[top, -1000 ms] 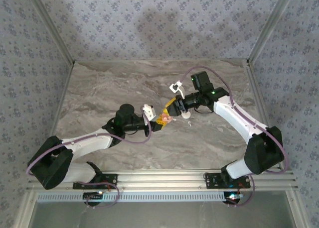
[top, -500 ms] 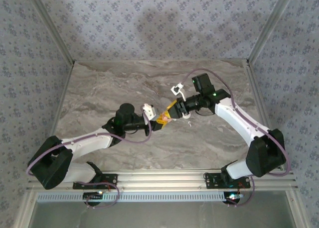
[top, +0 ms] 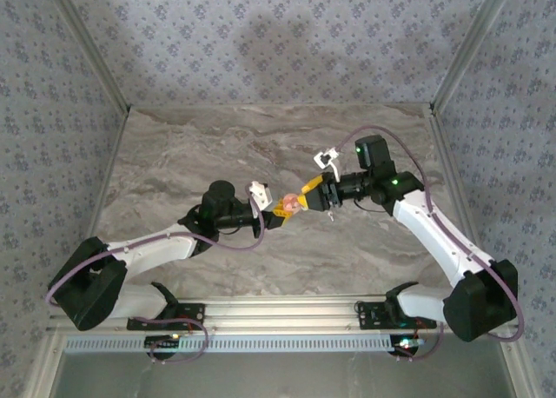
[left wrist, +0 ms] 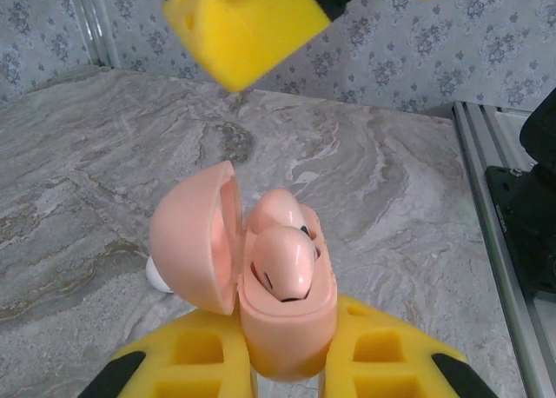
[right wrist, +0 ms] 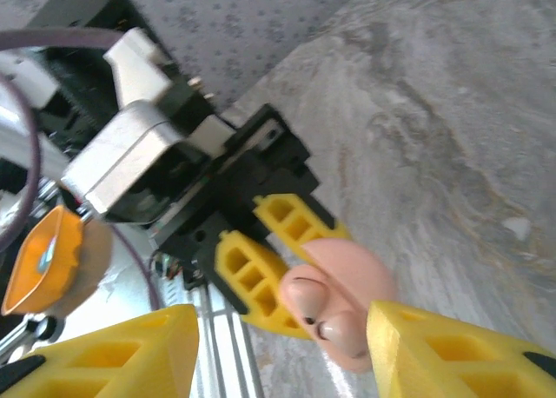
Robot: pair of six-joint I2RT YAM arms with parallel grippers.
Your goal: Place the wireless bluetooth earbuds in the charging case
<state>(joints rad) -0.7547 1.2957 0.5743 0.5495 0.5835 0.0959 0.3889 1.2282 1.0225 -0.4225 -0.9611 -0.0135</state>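
Centrally, left pincer (left wrist: 287,376) clamps charging case (left wrist: 282,315), right pincer (top: 314,193) agape, empty, table (top: 174,155) edges distant.

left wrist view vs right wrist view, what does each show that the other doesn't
Left wrist view: the hollow inside of the open lid and a yellow finger of the right gripper overhead. Right wrist view: the black-and-white wrist housing behind the left gripper. Both: the salmon-pink round plastic charging case, open, clamped between the left gripper's yellow fingers, pale pink earbuds seated inside, with the grey marbled table behind.
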